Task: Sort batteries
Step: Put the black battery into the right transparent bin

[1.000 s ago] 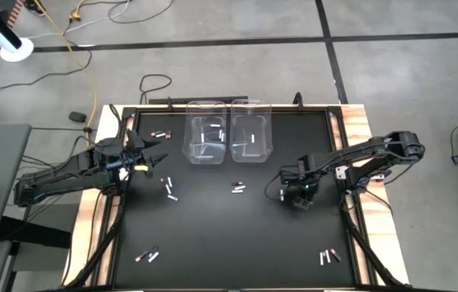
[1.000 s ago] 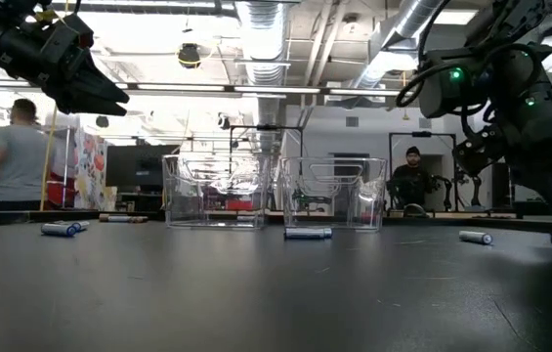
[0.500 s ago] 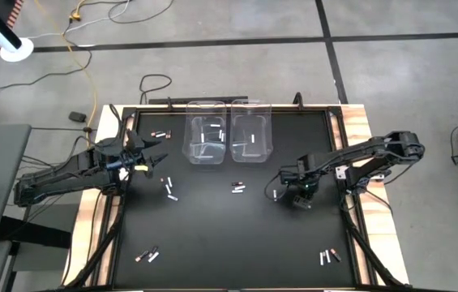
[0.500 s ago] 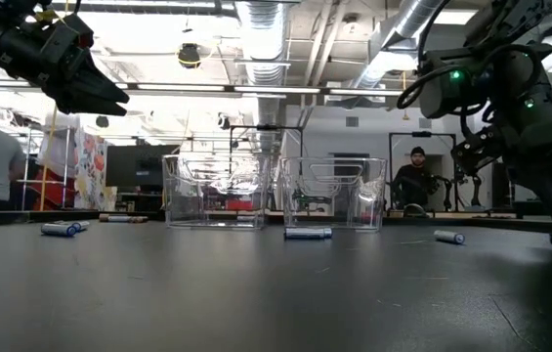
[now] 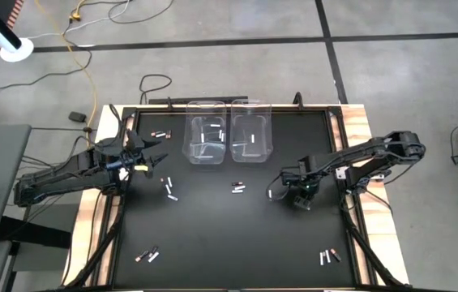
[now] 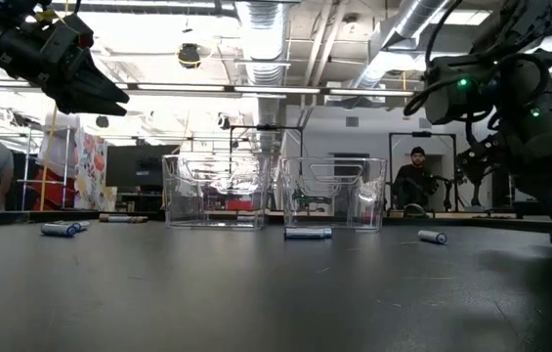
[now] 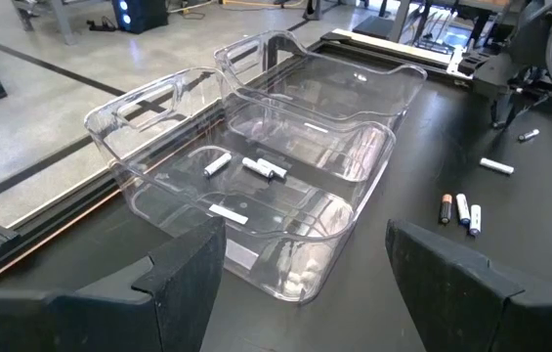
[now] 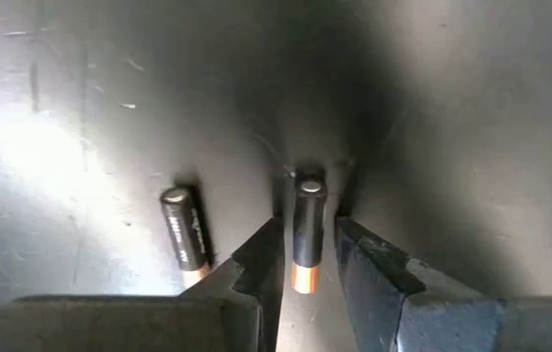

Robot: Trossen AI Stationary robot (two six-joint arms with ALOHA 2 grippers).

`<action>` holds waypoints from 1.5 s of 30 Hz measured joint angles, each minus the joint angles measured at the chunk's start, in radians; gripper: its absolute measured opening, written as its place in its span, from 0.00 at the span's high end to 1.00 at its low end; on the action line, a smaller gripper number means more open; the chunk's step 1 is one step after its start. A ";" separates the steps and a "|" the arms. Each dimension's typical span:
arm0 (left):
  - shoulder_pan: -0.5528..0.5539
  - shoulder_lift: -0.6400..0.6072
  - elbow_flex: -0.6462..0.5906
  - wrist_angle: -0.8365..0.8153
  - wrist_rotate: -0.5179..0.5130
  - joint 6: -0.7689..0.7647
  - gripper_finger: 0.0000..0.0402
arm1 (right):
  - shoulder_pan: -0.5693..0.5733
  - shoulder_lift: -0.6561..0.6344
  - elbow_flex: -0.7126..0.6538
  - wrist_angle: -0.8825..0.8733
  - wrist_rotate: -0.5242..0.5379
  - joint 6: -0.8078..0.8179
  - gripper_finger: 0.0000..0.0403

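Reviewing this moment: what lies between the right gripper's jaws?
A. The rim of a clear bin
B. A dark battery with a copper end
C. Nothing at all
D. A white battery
B: in the right wrist view the right gripper has a dark battery with a copper end between its jaws, down at the black mat.

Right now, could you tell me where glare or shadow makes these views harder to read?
Low view: bright ceiling lights wash out behind the clear bins. Right wrist view: the right gripper throws deep shadow round its battery, with glare on the mat beside it.
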 joint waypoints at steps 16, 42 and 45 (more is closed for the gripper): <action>0.000 0.000 0.000 0.000 0.000 0.000 0.31 | -0.002 0.001 -0.017 0.002 0.058 0.031 0.85; 0.000 0.000 0.000 0.003 0.000 -0.011 0.31 | -0.002 0.003 0.243 -0.207 0.050 0.215 0.95; 0.000 0.000 0.000 0.004 0.000 -0.011 0.31 | -0.002 0.003 0.292 -0.227 0.048 0.248 0.95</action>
